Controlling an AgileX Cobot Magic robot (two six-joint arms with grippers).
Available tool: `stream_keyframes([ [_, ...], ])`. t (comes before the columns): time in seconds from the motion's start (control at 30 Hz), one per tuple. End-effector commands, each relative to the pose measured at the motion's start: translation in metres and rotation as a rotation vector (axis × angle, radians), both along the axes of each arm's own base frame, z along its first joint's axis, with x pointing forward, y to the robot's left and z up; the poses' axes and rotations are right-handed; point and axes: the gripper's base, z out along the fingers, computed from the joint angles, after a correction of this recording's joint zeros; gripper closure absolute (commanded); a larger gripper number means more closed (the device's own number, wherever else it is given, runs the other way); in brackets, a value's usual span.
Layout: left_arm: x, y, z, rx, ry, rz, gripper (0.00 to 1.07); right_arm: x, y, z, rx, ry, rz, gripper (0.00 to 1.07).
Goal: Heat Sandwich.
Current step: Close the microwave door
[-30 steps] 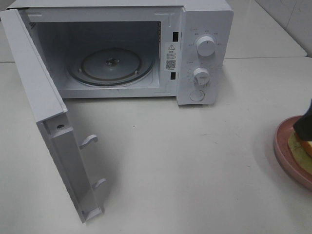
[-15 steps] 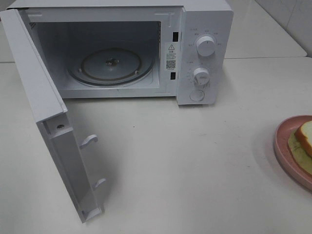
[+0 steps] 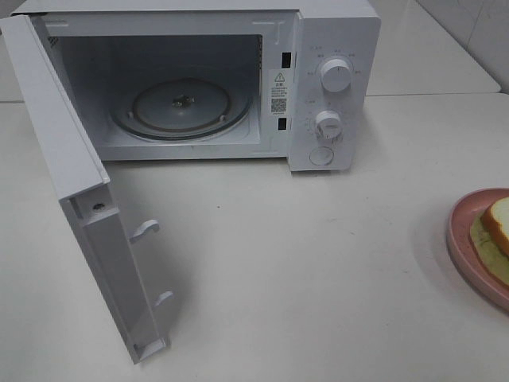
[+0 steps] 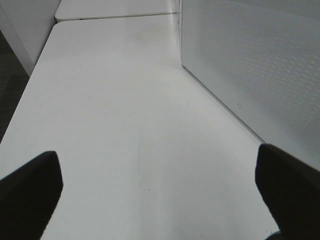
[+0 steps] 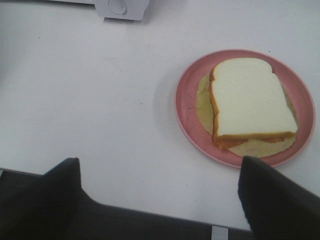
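Note:
The sandwich, white bread with orange-tan crust over a yellow-green layer, lies on a pink round plate. In the high view the sandwich and plate sit at the right edge, partly cut off. The white microwave stands at the back with its door swung wide open and the glass turntable bare. My right gripper is open, set back from the plate over the table's near edge. My left gripper is open over bare table beside the microwave's side wall. Neither gripper shows in the high view.
The open door juts far forward on the left of the white table. Two knobs and a round button are on the microwave's right panel. A second table lies behind. The table's near edge shows in the right wrist view.
One second ago a dark gripper part covered the plate's top at the right edge of the high view. It has drawn out of that view, and the sandwich stays on the plate.

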Motion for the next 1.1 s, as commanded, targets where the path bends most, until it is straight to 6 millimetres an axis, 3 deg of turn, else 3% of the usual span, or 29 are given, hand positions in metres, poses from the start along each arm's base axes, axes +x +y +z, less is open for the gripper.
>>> stream_keyframes([
  [0.03, -0.003, 0.000, 0.000, -0.001, -0.034, 0.004, 0.05, -0.003, 0.000, -0.010, -0.005, -0.049, -0.033, 0.26],
  [0.43, -0.003, 0.000, 0.000, -0.001, -0.034, 0.004, 0.05, -0.019, -0.002, -0.019, 0.013, -0.203, -0.168, 0.29],
  [1.1, -0.002, 0.000, 0.000, 0.000, -0.030, 0.005, 0.05, -0.019, -0.001, -0.019, 0.011, -0.201, -0.173, 0.31],
])
